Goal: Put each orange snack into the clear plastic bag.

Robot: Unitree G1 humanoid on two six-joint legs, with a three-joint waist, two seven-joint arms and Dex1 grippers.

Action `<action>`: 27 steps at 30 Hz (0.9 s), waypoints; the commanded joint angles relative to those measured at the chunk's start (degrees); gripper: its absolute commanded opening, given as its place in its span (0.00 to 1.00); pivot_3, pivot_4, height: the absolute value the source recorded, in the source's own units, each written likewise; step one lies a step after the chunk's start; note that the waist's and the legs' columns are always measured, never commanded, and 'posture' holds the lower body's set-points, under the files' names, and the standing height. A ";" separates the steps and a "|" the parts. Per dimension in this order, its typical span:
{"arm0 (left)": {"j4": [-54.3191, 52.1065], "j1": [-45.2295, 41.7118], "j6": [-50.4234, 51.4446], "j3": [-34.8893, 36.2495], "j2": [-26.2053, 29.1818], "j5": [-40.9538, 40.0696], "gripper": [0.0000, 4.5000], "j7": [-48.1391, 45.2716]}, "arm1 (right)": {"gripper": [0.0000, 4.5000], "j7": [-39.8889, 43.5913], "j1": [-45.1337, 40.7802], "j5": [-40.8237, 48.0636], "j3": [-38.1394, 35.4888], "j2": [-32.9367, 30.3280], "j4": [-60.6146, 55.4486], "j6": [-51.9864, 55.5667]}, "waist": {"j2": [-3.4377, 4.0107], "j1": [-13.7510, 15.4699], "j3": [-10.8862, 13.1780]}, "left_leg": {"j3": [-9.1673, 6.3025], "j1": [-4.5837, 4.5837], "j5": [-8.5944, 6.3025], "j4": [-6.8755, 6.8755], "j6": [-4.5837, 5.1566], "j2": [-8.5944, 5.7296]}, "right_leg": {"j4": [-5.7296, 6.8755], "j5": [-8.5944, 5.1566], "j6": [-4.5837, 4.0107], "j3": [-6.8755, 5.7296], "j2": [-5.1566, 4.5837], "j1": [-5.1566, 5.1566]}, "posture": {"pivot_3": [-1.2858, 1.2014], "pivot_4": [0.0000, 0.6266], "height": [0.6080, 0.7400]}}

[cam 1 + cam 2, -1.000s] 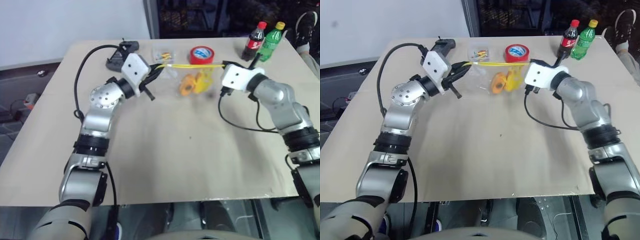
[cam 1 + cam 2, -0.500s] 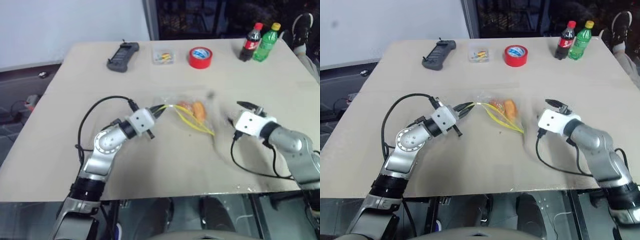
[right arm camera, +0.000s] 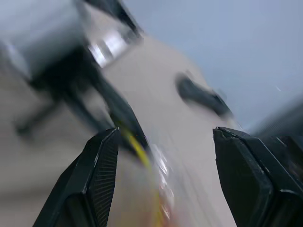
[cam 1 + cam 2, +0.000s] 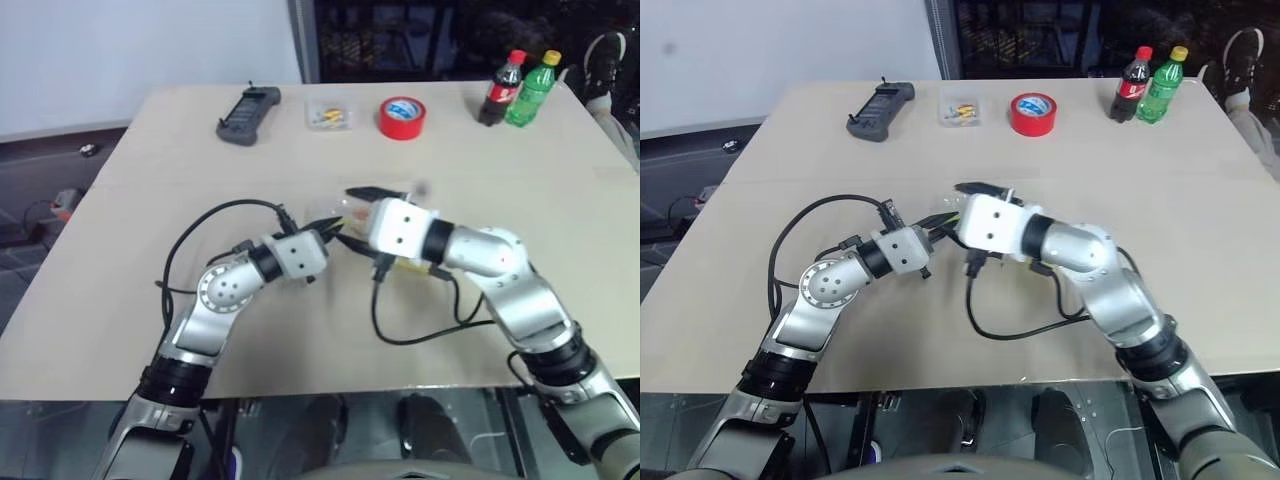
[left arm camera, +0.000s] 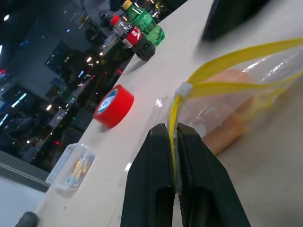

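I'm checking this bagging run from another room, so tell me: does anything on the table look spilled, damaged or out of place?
Nothing stands out. The clear plastic bag lies on the table with an orange snack inside, its yellow seal strip pinched by the shut left gripper. The right gripper is open beside it. Nothing is spilled around the bag.

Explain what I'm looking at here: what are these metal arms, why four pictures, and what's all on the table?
This is a humanoid robot with two arms, each ending in a two-fingered black gripper. Two pictures come from cameras in its head, looking down over the beige table; the other two come from a camera on each wrist. The left gripper is shut on the yellow seal strip of a clear plastic bag, which holds an orange bun-like snack. The right gripper stands open, right beside the bag. At the table's far edge lie a dark handheld device, a small clear box of colourful bits, a red tape roll and two small bottles, one dark, one green.
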 commanded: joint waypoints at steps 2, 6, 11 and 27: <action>-3.17 0.45 -0.13 0.89 0.45 -0.31 0.00 0.66 | 0.54 -0.30 -1.87 -1.65 0.57 0.55 2.30 -1.85 | 0.00 0.35 0.00 | 0.02 -0.02 0.01 0.00 -0.03 -0.10 | -0.06 0.00 0.00 0.02 -0.08 0.01 | 0.52 0.24 1.00; -3.85 0.87 0.35 1.20 0.63 -0.44 0.00 0.75 | 0.54 0.40 -2.64 -2.07 0.64 0.27 4.76 -2.61 | 0.00 -0.03 0.00 | 0.05 -0.02 -0.01 -0.06 0.00 -0.12 | -0.11 0.00 0.01 0.05 -0.11 -0.01 | 0.52 0.24 1.00; -4.39 1.21 0.89 1.45 0.69 -0.55 0.00 0.97 | 0.44 0.24 -2.90 -3.23 0.64 0.22 6.74 -2.50 | 0.01 -0.33 0.00 | 0.05 0.10 -0.02 -0.21 0.02 -0.07 | -0.09 0.00 0.00 0.05 -0.05 0.00 | 0.52 0.24 1.00; -4.27 1.42 0.94 1.96 1.10 -1.61 0.00 0.14 | 0.03 2.87 -1.88 -3.28 0.35 -0.70 6.60 -1.77 | 0.02 -0.41 0.01 | 0.09 0.12 -0.03 -0.25 0.02 -0.06 | -0.10 0.00 0.00 0.10 -0.05 -0.01 | 0.52 0.24 1.00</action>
